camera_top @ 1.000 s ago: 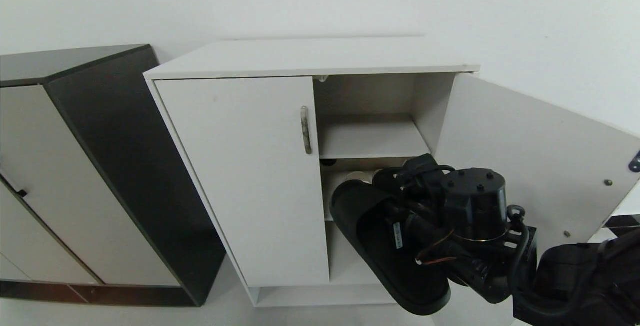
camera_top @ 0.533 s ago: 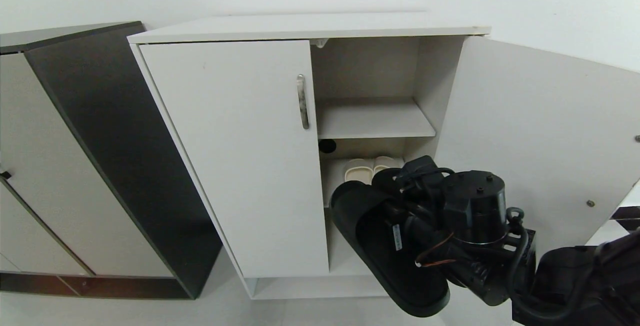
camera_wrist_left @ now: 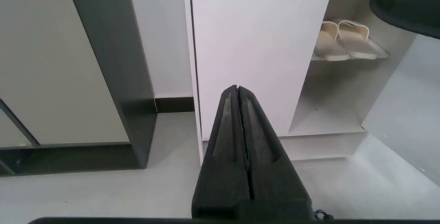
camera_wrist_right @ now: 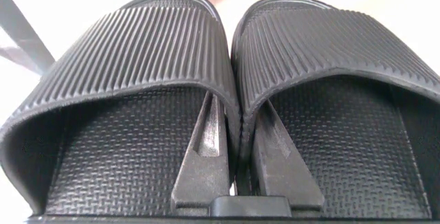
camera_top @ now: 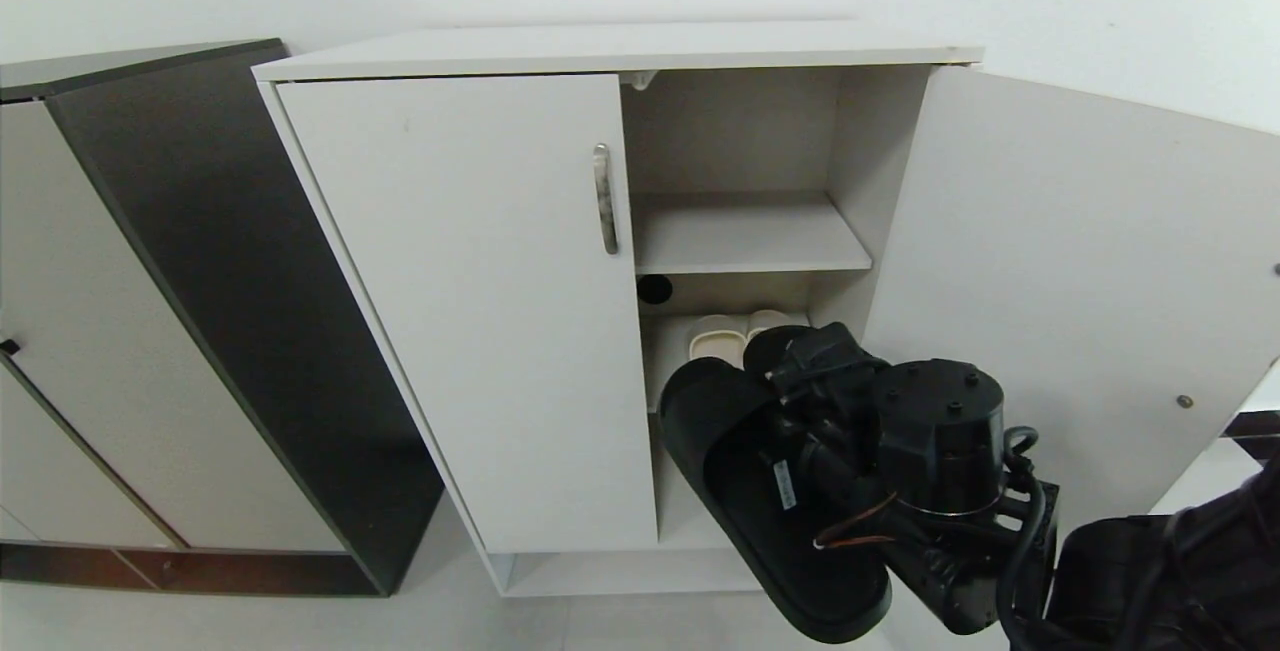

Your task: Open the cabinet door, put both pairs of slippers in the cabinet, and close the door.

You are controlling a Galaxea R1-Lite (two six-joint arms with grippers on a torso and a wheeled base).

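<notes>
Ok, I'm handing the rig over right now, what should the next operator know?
Right pincer: shut on the black slippers, one finger inside each, held before the open side of the cabinet, not yet in.
Left pincer: shut, empty, facing the closed left door.
Done: right door open; cream slippers on the middle shelf.
Left: shelve the black pair, release, close the door.

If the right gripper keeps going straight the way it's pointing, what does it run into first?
Probably the beige slippers on the lower shelf, touched first by the black slippers the right gripper holds; depth is unclear.
</notes>
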